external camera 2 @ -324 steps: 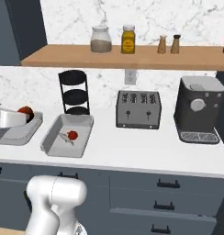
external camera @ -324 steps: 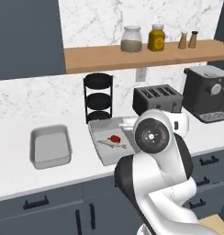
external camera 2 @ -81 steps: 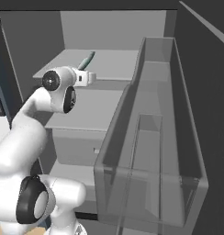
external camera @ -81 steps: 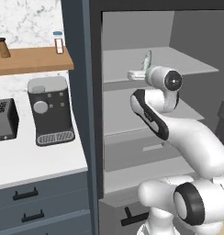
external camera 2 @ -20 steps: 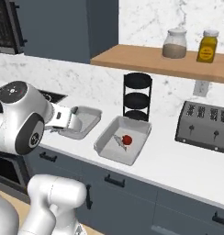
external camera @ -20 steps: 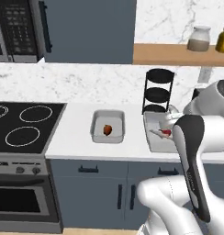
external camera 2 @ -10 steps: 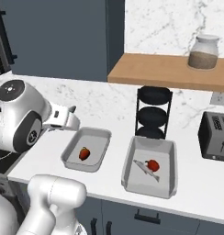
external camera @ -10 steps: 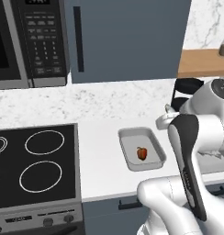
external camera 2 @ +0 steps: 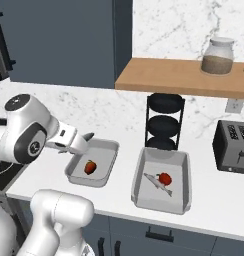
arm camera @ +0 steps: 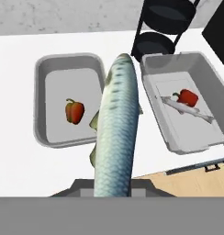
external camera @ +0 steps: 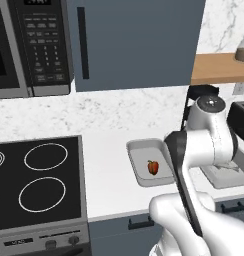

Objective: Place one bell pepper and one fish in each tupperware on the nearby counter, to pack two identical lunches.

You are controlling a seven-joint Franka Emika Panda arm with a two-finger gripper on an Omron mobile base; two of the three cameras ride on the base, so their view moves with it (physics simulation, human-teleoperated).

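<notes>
Our base has rolled closer. Our jaws (arm camera: 113, 195) hold the fish (arm camera: 114, 133) tight. We should lower it gently into the tub (arm camera: 41, 71) below, beside the pepper (arm camera: 74, 112).

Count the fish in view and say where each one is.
2. One fish is held in the tool, above the counter by the left tupperware. The other fish lies in the right tupperware beside a bell pepper.
</notes>
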